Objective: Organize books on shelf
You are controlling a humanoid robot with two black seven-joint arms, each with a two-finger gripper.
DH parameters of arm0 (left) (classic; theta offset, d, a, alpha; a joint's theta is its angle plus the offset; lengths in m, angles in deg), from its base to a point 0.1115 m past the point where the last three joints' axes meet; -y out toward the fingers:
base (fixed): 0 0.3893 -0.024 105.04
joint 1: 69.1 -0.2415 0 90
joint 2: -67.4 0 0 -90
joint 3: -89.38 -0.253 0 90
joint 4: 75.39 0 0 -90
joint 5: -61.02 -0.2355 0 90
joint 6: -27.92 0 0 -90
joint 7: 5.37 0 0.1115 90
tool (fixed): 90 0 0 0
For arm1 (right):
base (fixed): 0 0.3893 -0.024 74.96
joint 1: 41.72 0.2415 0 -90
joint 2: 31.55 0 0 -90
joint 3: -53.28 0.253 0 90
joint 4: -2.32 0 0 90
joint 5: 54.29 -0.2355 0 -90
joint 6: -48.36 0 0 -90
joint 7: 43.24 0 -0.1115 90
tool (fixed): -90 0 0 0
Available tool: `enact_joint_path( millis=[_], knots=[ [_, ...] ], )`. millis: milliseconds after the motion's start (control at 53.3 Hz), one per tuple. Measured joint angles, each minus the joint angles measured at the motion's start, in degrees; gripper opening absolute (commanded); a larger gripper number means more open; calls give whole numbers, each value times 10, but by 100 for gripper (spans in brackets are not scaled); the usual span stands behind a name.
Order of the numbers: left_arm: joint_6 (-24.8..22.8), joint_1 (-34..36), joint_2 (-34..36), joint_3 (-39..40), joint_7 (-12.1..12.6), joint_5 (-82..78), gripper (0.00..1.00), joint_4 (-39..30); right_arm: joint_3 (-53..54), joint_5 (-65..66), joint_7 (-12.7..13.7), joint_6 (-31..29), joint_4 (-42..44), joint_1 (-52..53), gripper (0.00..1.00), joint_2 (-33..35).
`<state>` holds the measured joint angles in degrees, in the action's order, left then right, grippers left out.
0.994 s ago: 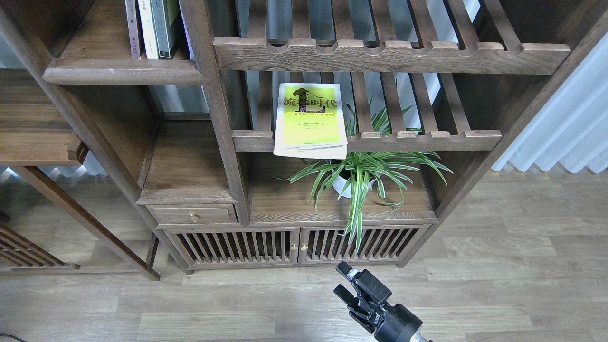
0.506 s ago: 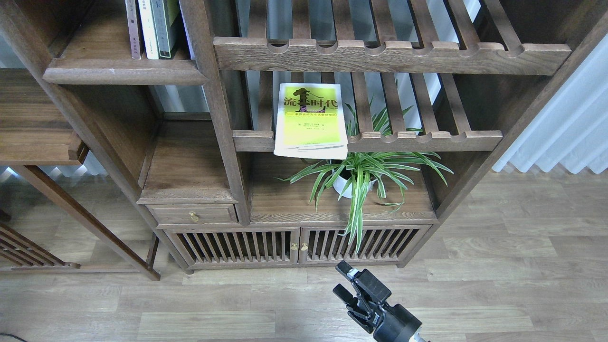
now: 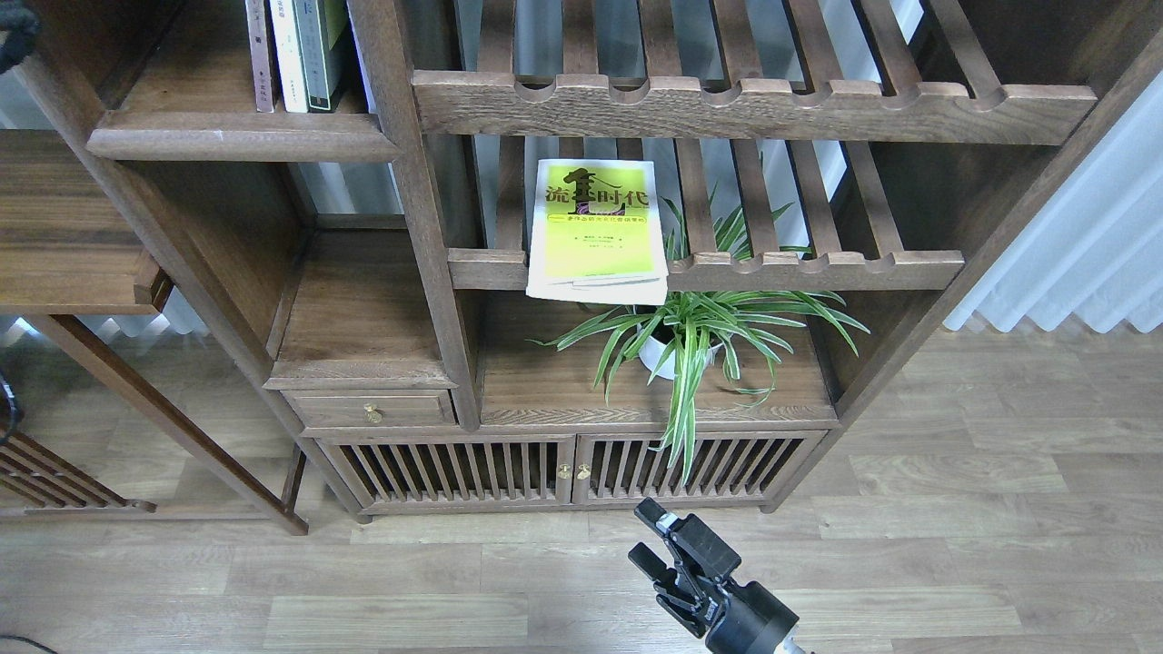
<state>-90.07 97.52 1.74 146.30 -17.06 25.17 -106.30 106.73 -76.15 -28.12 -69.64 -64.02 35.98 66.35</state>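
A yellow-green book with a white border (image 3: 595,229) lies flat on the slatted middle rack (image 3: 818,269), its front edge hanging over the rail. The solid dark-brown shelf with a rounded lip (image 3: 238,142) is at the upper left. On it stand a dark maroon-brown spine (image 3: 261,54), a white book and a grey-green book. The red book is out of view. My right gripper (image 3: 642,531) is open and empty, low over the floor in front of the cabinet doors. A dark part (image 3: 13,29) shows at the top left corner. No left fingers show.
A potted spider plant (image 3: 690,336) stands under the rack, its leaves hanging over the cabinet front. A second slatted rack (image 3: 754,102) is above. A small drawer (image 3: 368,411) and slatted doors (image 3: 563,468) are below. White curtains (image 3: 1081,245) hang at the right.
My right gripper has drifted slightly left and down. A dark part has come into view at the top left corner. The yellow-green book has not moved.
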Motion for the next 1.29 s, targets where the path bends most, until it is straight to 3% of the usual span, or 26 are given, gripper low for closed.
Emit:
enact_joint_path(
  millis=[375, 675, 900, 938, 1088, 1294],
  knots=[
    [0, -6, -19, -30, -68, -13, 5, 26, 0, -1, 0, 0, 0, 0, 98, -16],
    [0, -19, -38, -34, -88, -8, 5, 47, 1, -1, 0, 0, 0, 3, 98, -23],
    [0, -16, -45, -60, -128, -14, 5, 68, 1, -4, -1, 0, 0, 5, 98, -24],
    [0, -16, -46, -69, -146, -16, 5, 77, 1, -5, -1, 0, 0, 5, 98, -27],
    [0, -17, -46, -76, -161, -26, 6, 89, 1, -5, 0, 0, 0, 6, 98, -29],
    [0, -23, -47, -81, -163, -29, 7, 92, 0, -5, 0, 0, 0, 6, 98, -31]
  ],
)
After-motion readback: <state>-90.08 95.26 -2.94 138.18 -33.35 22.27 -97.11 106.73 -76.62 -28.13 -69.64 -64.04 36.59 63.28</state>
